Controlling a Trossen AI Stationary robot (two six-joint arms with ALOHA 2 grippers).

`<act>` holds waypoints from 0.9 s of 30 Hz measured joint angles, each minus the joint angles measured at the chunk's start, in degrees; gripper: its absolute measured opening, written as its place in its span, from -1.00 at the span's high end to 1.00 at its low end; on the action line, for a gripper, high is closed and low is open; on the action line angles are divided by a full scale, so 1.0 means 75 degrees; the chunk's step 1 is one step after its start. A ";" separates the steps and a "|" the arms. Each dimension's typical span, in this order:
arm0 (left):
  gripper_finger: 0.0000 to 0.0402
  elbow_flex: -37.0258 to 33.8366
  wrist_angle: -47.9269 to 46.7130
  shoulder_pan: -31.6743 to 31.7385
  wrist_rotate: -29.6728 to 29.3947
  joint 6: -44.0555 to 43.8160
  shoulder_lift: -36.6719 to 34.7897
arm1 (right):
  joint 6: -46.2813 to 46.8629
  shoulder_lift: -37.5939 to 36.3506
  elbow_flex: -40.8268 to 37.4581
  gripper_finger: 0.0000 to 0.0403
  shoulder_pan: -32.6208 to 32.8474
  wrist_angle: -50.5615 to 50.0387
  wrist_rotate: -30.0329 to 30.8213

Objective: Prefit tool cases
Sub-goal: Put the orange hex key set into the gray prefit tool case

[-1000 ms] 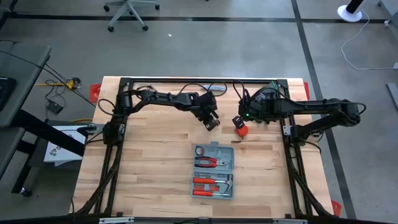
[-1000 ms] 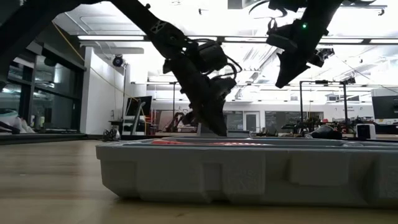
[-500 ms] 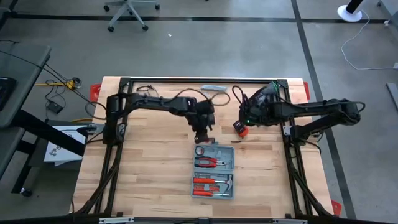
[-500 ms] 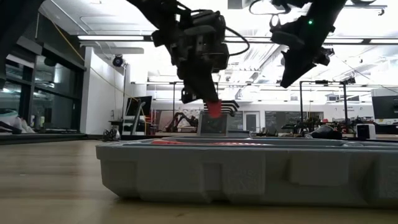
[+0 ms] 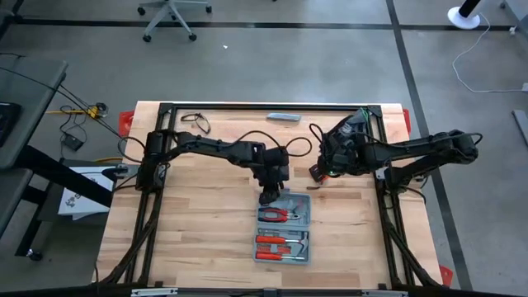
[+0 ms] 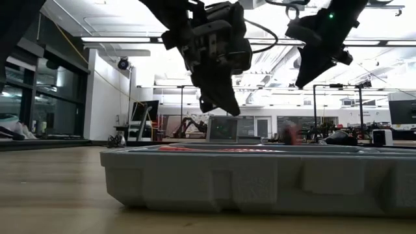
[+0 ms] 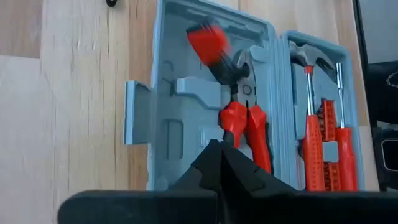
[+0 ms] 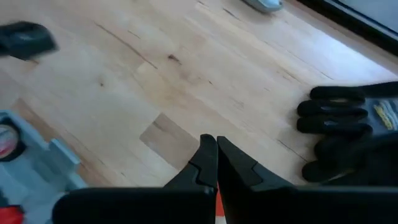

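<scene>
Centrally on the surface (image 5: 190,239), the opened tool case (image 5: 283,228) lies flat, long axis running from far edge toward near edge. Black gloves (image 8: 348,127) lie toward the right edge. Both the left claw (image 5: 266,196), over the case's far end, and the right claw (image 5: 318,173), just beyond its far right corner, are pressed together, empty.

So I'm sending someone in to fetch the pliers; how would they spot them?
On the wooden table lies an open grey-blue tool case. The pliers sit in the half nearer the arms. They have two red handles meeting at dark jaws, unlike the straight screwdrivers and hammer beside them.
</scene>
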 joint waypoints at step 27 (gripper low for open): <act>0.98 0.0000 0.0009 0.0374 0.0033 0.0149 0.0055 | -0.2914 0.0437 -0.1979 0.83 0.1915 0.4253 -0.2890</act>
